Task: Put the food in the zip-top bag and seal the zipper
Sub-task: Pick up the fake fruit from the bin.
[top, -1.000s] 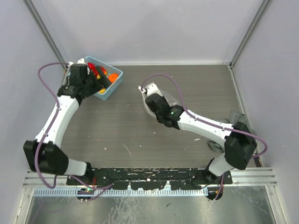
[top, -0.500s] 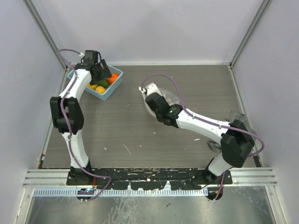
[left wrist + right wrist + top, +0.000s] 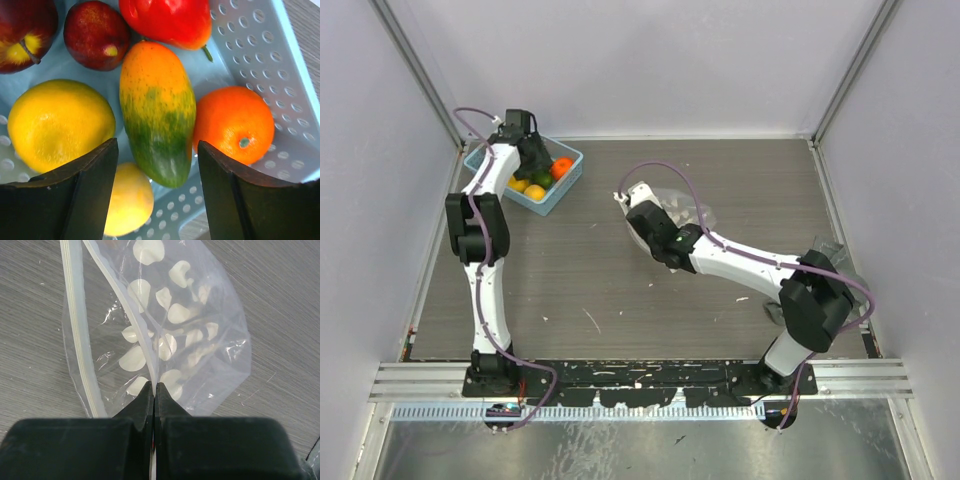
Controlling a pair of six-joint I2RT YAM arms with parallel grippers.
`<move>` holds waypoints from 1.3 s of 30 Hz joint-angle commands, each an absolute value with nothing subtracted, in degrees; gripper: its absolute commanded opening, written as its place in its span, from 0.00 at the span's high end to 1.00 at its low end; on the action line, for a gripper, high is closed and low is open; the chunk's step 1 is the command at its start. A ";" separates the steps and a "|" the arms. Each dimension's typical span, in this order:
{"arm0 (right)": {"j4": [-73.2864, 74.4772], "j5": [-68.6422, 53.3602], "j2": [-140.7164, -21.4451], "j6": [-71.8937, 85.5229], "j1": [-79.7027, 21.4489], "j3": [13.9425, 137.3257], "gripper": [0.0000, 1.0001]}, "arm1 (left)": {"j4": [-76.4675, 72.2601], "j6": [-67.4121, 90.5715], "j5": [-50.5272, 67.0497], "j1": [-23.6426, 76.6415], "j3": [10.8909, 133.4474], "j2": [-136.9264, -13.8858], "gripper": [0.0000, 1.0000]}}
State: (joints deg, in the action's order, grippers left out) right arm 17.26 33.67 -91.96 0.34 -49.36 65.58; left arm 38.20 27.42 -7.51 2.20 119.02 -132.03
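The food lies in a light-blue basket (image 3: 560,180) at the back left. The left wrist view shows a green-orange mango (image 3: 157,112), an orange (image 3: 232,122), two yellow fruits (image 3: 57,122), a red pepper (image 3: 167,20) and dark red fruits (image 3: 95,32). My left gripper (image 3: 156,192) is open just above the mango's near end, a finger on each side. My right gripper (image 3: 154,390) is shut on one mouth edge of the clear zip-top bag (image 3: 185,330), holding it open on the table. The zipper (image 3: 80,340) strip curves along the left. The bag (image 3: 682,212) also shows mid-table.
The basket's perforated wall (image 3: 270,55) rises right of the orange. A crumpled clear object (image 3: 825,250) lies by the right wall. Both arms stretch across the dark wood-grain table (image 3: 580,270).
My left arm has dropped down over the basket, and its gripper now hangs above the fruit. My right arm has dipped slightly with the bag edge.
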 commanded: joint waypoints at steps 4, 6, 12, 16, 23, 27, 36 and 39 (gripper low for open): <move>14.50 32.47 -93.21 1.66 -48.96 66.55 1.00 | 38.59 26.39 -4.88 0.95 123.10 -136.41 0.35; 14.42 32.14 -93.56 1.74 -48.93 66.60 1.00 | 38.58 26.30 -4.32 0.81 123.28 -137.29 0.34; 14.24 31.90 -93.85 1.89 -48.87 66.49 1.00 | 38.35 26.23 -3.04 0.62 123.10 -138.13 0.32; 14.24 31.82 -93.79 1.93 -48.85 66.36 1.00 | 37.10 25.73 -2.51 0.49 122.31 -137.41 0.42; 14.25 31.64 -92.63 2.09 -48.87 66.10 1.00 | 33.73 24.58 -0.95 0.44 118.67 -132.10 0.69; 14.45 31.73 -91.60 2.11 -48.87 65.82 1.00 | 31.17 24.35 -0.02 0.48 115.09 -127.44 0.77; 14.56 32.89 -89.29 1.04 -48.82 65.62 1.00 | 27.37 26.26 3.62 0.46 107.99 -119.89 0.88; 14.17 33.47 -88.59 0.35 -48.88 65.80 1.00 | 26.91 27.64 5.80 0.44 106.17 -117.94 0.91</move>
